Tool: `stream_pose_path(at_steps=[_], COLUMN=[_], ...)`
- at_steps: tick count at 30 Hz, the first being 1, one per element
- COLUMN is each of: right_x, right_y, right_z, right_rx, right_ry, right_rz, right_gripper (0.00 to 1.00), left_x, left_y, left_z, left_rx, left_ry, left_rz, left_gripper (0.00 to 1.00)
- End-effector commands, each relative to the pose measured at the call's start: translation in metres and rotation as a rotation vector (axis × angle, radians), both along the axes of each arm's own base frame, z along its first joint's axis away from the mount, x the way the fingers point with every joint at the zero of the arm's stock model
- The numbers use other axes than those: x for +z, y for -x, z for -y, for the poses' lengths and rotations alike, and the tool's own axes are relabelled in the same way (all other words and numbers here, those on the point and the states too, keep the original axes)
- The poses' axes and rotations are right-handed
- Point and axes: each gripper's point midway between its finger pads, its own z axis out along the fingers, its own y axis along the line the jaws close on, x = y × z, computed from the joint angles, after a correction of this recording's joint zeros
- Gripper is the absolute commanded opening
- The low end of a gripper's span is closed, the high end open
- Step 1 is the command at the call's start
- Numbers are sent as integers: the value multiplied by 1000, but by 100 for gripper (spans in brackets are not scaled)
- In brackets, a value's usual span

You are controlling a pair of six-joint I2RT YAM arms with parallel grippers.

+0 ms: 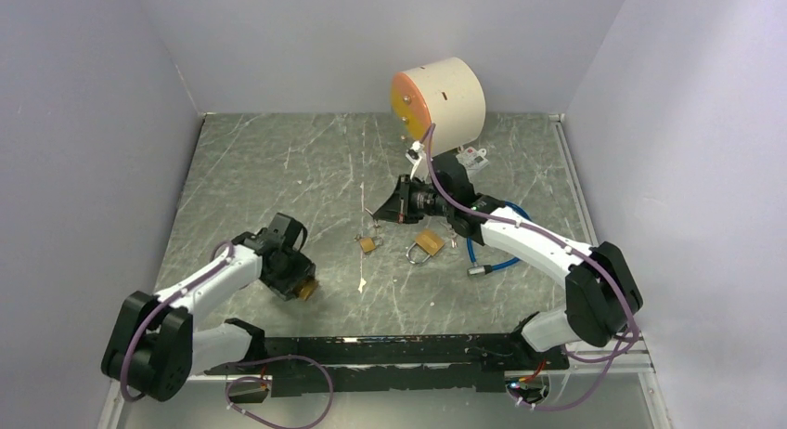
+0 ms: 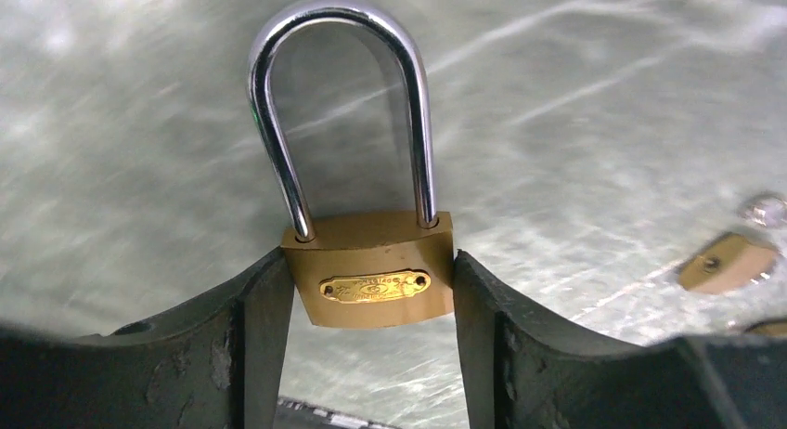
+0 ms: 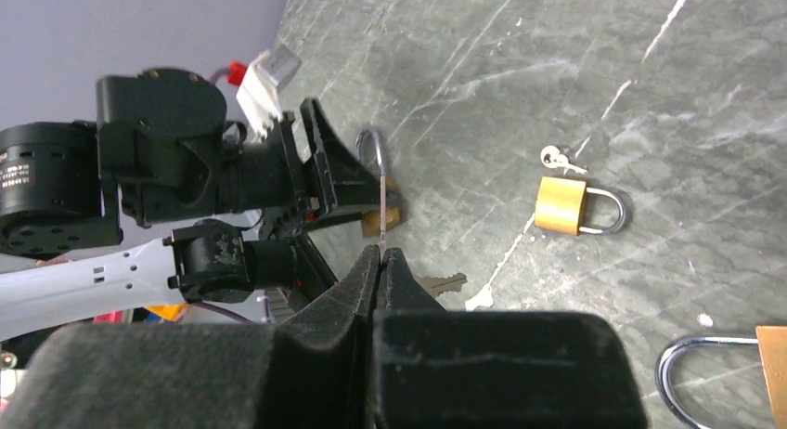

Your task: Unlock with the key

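A brass padlock [image 2: 371, 280] with a tall steel shackle sits between the fingers of my left gripper [image 2: 369, 308]. Both pads touch the sides of its body. From above, this gripper [image 1: 302, 288] hangs low over the table's left side with the brass body at its tip. My right gripper [image 3: 380, 254] is shut on a thin metal key [image 3: 381, 206] seen edge-on, sticking out of its fingertips. A toothed key blade [image 3: 444, 282] shows just to their right. From above, the right gripper [image 1: 376, 211] hovers at the table's middle, pointing left, well apart from the left gripper.
Two more brass padlocks [image 1: 368, 243] [image 1: 427, 243] lie at the table's middle, the smaller with keys beside it. A blue cable [image 1: 492, 257] curls under the right arm. A cream cylinder with an orange face [image 1: 441, 99] stands at the back. Grey walls enclose three sides.
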Motion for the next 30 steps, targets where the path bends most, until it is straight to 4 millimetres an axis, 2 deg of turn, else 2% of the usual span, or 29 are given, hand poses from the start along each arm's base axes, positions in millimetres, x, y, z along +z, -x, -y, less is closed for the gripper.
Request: stream_pose_path(at_steps=[1, 4, 9, 11, 14, 17, 22, 27, 30], right_x=[15, 10, 0, -4, -12, -20, -27, -31, -34], right_y=[-3, -5, -10, -8, -6, -4, -3, -3, -3], right_z=[6, 11, 22, 22, 21, 21, 21, 20, 17], right_rx=[-52, -79, -127, -126, -125, -127, -125, -113, -96], right_ry=[-45, -33, -1, -10, -22, -23, -15, -4, -1], right_rz=[37, 36, 32, 26, 8, -12, -26, -32, -39], right_gripper=[0, 0, 0, 0, 0, 0, 0, 0, 0], left_x=[26, 20, 18, 19, 12, 3, -9, -24, -30], left_y=[-78, -83, -85, -84, -77, -71, -69, -53, -46], left_z=[25, 27, 29, 27, 19, 17, 23, 20, 17], left_rx=[-299, -385, -413, -391, -333, -277, -265, -204, -186], left_ry=[-10, -41, -60, -66, -99, -101, -75, -83, -98], left_rz=[282, 233, 151, 122, 59, 5, -39, -133, -194], left_gripper=[57, 55, 56, 63, 80, 87, 83, 73, 76])
